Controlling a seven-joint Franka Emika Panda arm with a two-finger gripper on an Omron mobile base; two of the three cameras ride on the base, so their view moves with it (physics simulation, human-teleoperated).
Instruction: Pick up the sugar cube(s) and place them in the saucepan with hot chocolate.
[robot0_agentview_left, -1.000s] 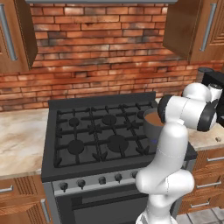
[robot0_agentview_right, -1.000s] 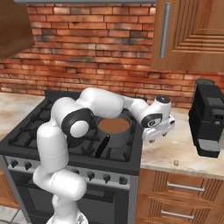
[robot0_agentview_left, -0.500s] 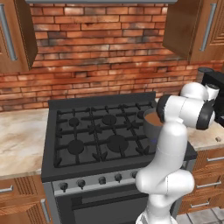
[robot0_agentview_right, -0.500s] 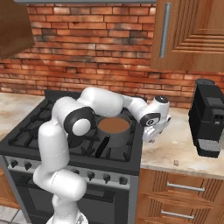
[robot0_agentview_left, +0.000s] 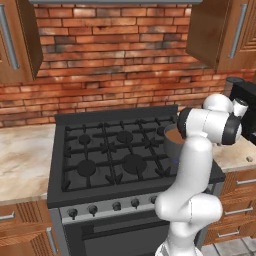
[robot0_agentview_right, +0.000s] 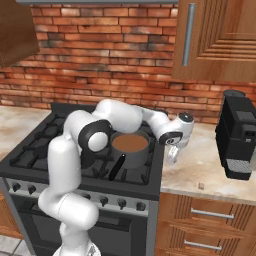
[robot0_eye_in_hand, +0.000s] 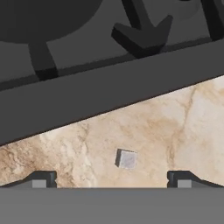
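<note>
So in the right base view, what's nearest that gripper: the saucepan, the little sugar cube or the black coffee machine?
From the gripper, hanging over the counter:
1. Saucepan, just left, on the stove.
2. Sugar cube, right and nearer the counter's front edge; farther off than the saucepan.
3. Coffee machine, far right.

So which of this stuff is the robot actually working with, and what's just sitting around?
Part of the job:
- sugar cube on the counter
- saucepan of hot chocolate on the stove
- gripper, open above the counter

Just lying about:
- black coffee machine
- stove burners
- wooden cabinets
</note>
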